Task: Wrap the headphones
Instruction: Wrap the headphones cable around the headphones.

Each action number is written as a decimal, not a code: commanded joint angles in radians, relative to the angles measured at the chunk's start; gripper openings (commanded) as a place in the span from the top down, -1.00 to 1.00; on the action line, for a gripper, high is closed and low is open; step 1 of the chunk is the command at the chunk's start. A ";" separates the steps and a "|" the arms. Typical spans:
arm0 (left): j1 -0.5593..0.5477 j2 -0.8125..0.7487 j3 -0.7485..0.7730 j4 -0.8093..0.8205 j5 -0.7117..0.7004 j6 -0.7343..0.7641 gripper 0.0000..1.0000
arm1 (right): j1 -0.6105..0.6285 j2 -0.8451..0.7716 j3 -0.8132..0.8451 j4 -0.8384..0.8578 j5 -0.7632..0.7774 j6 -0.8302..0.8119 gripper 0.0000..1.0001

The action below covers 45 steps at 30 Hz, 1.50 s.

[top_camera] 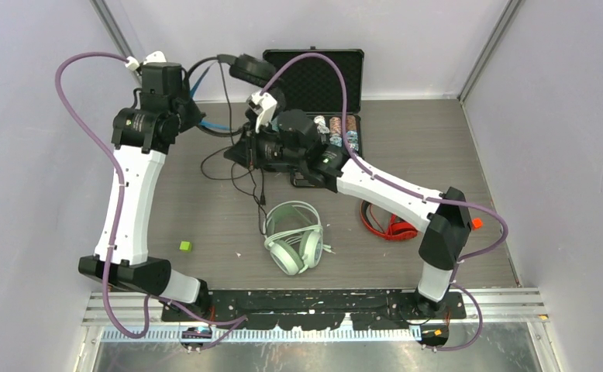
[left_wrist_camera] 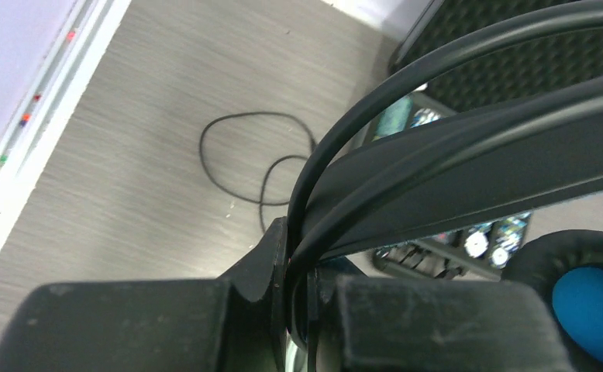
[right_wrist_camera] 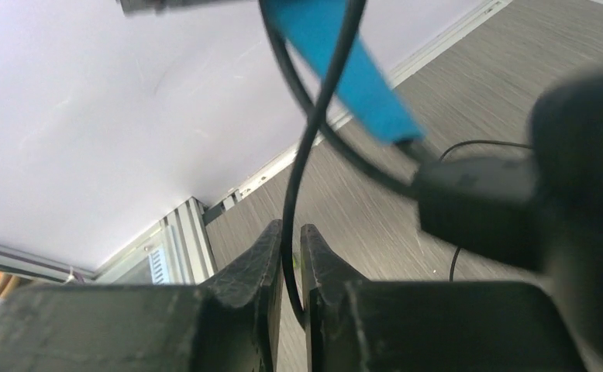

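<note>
**Top external first, then each wrist: black pair held up, cord about to be wound**

Top external view: the left gripper [top_camera: 191,116] holds the black headphones [top_camera: 246,71] off the surface [top_camera: 167,201] at the far left, in front of an open black case [top_camera: 322,77]. The right gripper [top_camera: 240,147] sits just beside and below them, where the black cable [top_camera: 240,177] drops and lies in loose loops. The mint-green headphones [top_camera: 292,236] lie near the middle, and the red headphones [top_camera: 387,226] lie partly under the right arm; neither is being handled. The step in hand looks like gathering the black pair's cord for winding, with the other two pairs left for later.

Left wrist view: this shows the grip that the overhead view hides. The jaws are closed tight on the headband [left_wrist_camera: 477,170], with its flat band and thin frame wire running out between the fingers. A blue-lined ear cup [left_wrist_camera: 585,302] sits at the lower right, and slack cable lies looped on the surface beyond.

Right wrist view: the jaws stand a narrow slit apart with the cable running straight through it. They do not pinch the cable but only cage it. A strip of blue lining [right_wrist_camera: 337,70] crosses above.

The next move calls for a firm hold on the cord. It then has to be carried round the headband while the left arm holds the pair steady, taking up the slack without snagging.
</note>
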 commanded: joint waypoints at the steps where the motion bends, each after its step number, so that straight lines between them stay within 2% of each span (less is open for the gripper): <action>1: 0.016 -0.067 0.031 0.214 0.053 -0.122 1.00 | 0.026 -0.067 -0.067 0.116 0.013 -0.061 0.59; 7: 0.017 -0.081 0.039 0.216 0.090 -0.136 1.00 | 0.026 -0.098 -0.193 0.268 0.001 -0.133 0.48; 11: 0.017 -0.099 0.055 0.210 0.102 -0.135 1.00 | 0.026 -0.101 -0.292 0.430 -0.025 -0.188 0.36; 16: 0.017 -0.105 0.099 0.187 0.144 -0.144 1.00 | 0.026 -0.060 -0.402 0.702 -0.041 -0.201 0.02; 23: 0.017 -0.113 0.146 0.164 0.188 -0.152 1.00 | 0.026 0.064 -0.407 0.961 -0.023 -0.169 -0.29; 27: 0.017 -0.119 0.156 0.166 0.221 -0.166 1.00 | 0.026 0.132 -0.362 1.020 -0.006 -0.191 -0.33; 40: 0.017 -0.121 0.211 0.138 0.236 -0.178 1.00 | -0.001 0.258 -0.256 1.105 0.012 -0.154 -0.31; 42: 0.017 -0.122 0.210 0.140 0.242 -0.177 1.00 | -0.011 0.261 -0.247 1.097 -0.008 -0.150 -0.09; 43: 0.017 -0.121 0.212 0.142 0.243 -0.178 1.00 | -0.014 0.261 -0.246 1.095 -0.015 -0.140 0.20; 45: 0.017 -0.120 0.218 0.144 0.244 -0.167 1.00 | -0.026 0.258 -0.260 1.107 -0.016 -0.120 0.55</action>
